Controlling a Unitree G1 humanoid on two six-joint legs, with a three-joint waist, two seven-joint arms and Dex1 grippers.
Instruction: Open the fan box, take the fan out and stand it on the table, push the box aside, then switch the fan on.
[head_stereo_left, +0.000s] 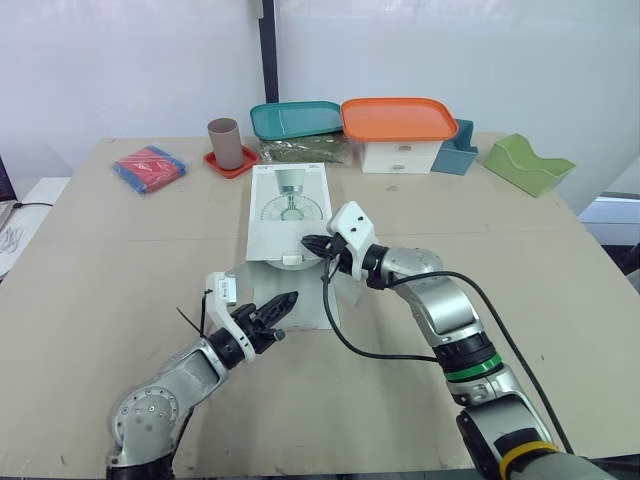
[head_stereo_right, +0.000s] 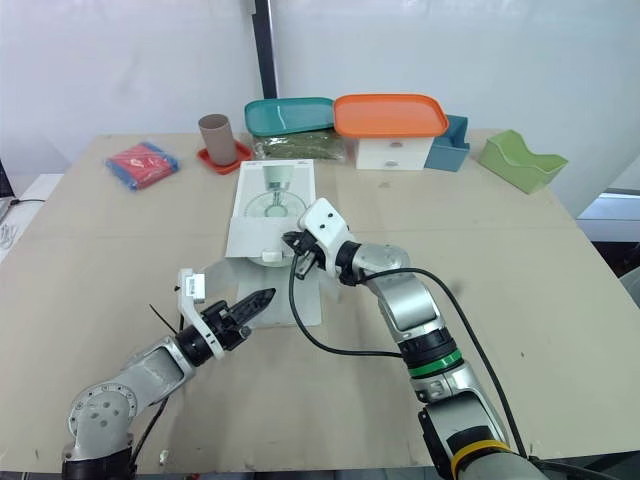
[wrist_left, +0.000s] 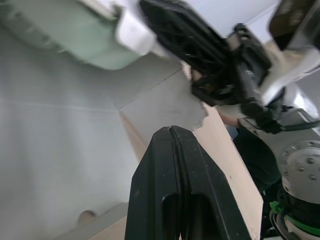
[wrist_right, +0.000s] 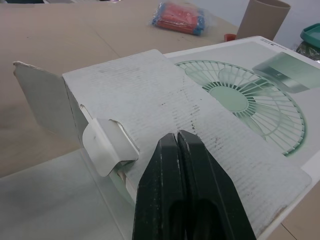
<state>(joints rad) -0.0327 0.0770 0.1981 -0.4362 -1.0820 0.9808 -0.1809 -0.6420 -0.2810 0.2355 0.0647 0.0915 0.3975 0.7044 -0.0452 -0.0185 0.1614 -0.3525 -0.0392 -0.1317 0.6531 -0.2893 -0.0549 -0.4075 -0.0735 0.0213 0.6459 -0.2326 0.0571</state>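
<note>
Fan box (head_stereo_left: 287, 200) was found lying flat at mid-table (head_stereo_left: 100, 260), with its near-end flap (head_stereo_left: 300, 295) folded out. Opening was judged nearly done, the fan not yet drawn out. Right gripper (head_stereo_left: 310, 244), jaws together, was set over the box top by the mouth. Left gripper (head_stereo_left: 288, 299), jaws together, was held over the flap. Next, jaws must be parted to reach inside. A tuck tab (wrist_right: 107, 145) and side flap (wrist_right: 42, 100) were made plain from the right wrist, not from the head.
</note>
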